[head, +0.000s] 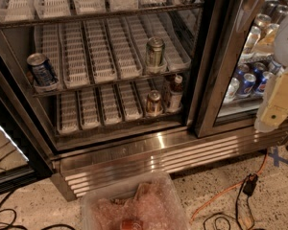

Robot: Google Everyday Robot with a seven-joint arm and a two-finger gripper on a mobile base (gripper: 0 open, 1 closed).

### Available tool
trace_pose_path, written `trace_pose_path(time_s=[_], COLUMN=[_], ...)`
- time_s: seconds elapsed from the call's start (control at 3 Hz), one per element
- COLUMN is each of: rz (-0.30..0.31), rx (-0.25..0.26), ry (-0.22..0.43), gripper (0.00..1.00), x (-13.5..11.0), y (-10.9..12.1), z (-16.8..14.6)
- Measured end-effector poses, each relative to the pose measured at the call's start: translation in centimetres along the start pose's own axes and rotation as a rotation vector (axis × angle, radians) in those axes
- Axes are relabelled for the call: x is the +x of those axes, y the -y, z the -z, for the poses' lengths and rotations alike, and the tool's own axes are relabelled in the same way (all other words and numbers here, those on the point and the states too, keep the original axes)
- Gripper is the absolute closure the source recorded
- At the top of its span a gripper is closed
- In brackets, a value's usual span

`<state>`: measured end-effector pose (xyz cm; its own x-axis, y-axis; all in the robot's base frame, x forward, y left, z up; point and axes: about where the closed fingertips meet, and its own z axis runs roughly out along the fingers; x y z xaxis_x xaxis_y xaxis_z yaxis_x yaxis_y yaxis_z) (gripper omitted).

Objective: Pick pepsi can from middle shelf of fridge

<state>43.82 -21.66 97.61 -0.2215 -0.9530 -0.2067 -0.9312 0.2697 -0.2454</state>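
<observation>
The fridge (pixel 134 150) stands open, with a ribbed steel base. The pepsi can (pixel 42 71), blue with a silver top, stands tilted in the leftmost white lane tray at the front left of the middle shelf (pixel 103 56). My gripper (pixel 277 107), a pale cream part under a white arm link, hangs at the far right edge of the camera view, in front of the neighbouring glass door. It is far to the right of the pepsi can and outside the open compartment.
A taller green-gold can (pixel 155 52) stands at the right of the middle shelf. A brown-gold can (pixel 153 103) and a dark bottle (pixel 175 91) stand on the lower shelf. Several cans (pixel 247 83) sit behind the right glass door. A clear plastic bin (pixel 134 202) and cables (pixel 249 186) lie on the floor.
</observation>
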Motion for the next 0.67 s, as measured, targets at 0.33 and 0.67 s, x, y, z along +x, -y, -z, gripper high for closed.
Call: trace_pose_path(time_s=[0.33,0.67], rz=[0.0,-0.02], rx=[0.013,0.024], ry=[0.009,0.062], gripper=[0.0,0.0], x=[-0.4,-3.9], y=[0.1,0.0], z=[-0.2,-2.5])
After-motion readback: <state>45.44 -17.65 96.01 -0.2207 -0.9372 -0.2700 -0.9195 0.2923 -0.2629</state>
